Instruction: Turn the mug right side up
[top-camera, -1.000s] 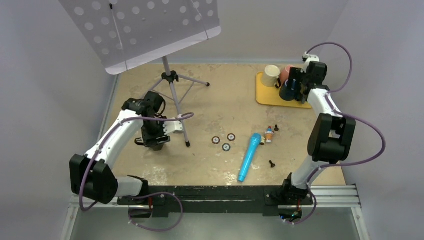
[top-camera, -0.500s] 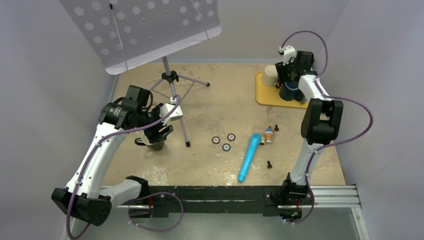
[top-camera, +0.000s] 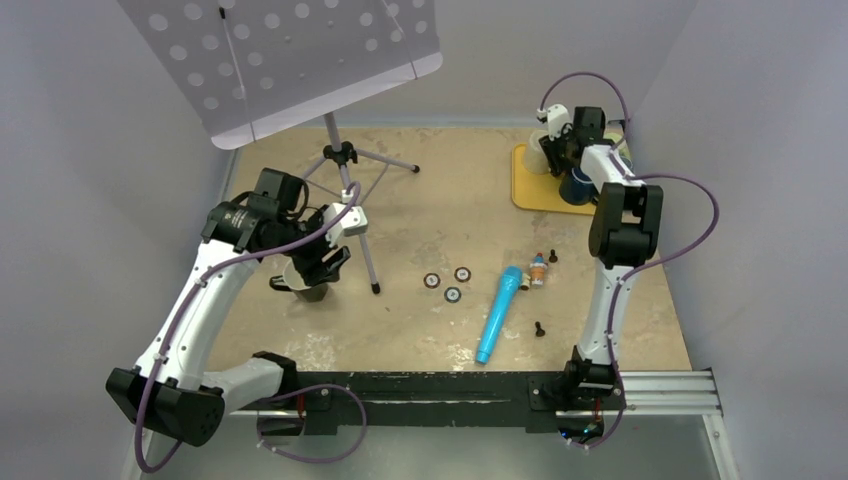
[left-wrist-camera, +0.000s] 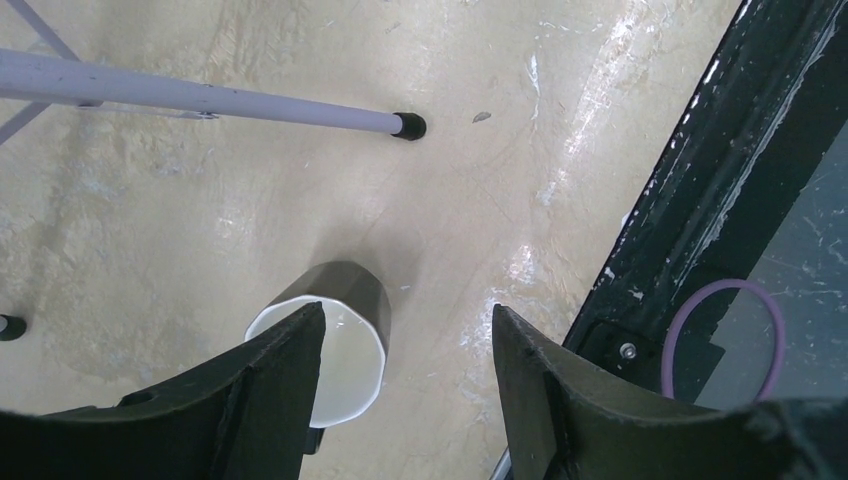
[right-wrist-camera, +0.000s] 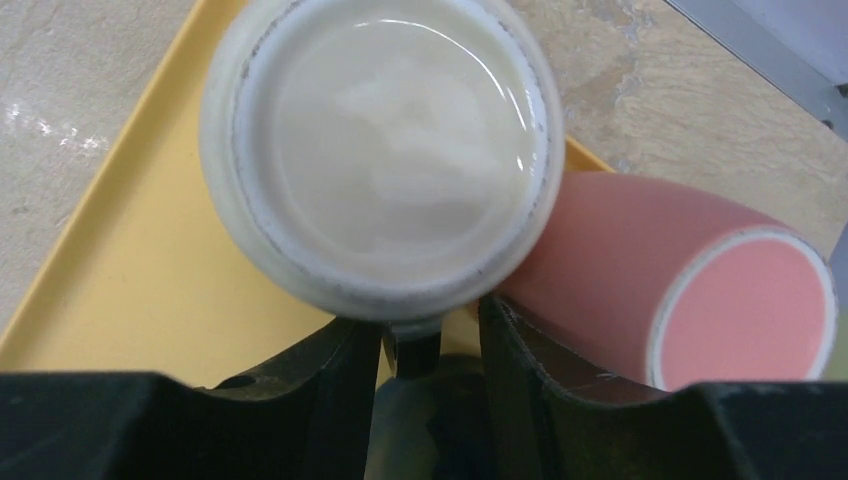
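Soft, even light is falling from overhead, leaving every view bright. White glare is streaking across the tan marbled tabletop (left-wrist-camera: 560, 150), and a faint shadow is pooling beside the dark octagonal mug (left-wrist-camera: 350, 300). The upturned cream ceramic mug (right-wrist-camera: 380, 150) is glinting, and the black right-gripper fingers (right-wrist-camera: 300, 400) are blurring near the lens.

On the tray (top-camera: 535, 197), far right, the upturned mug (right-wrist-camera: 385, 150) stands just beside the pink mug (right-wrist-camera: 640, 250).

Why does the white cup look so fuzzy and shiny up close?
Right wrist view: the cream mug sits very near the lens, so it blurs, and glare smears across it. Left wrist view: sharper, with bright glints on the table.
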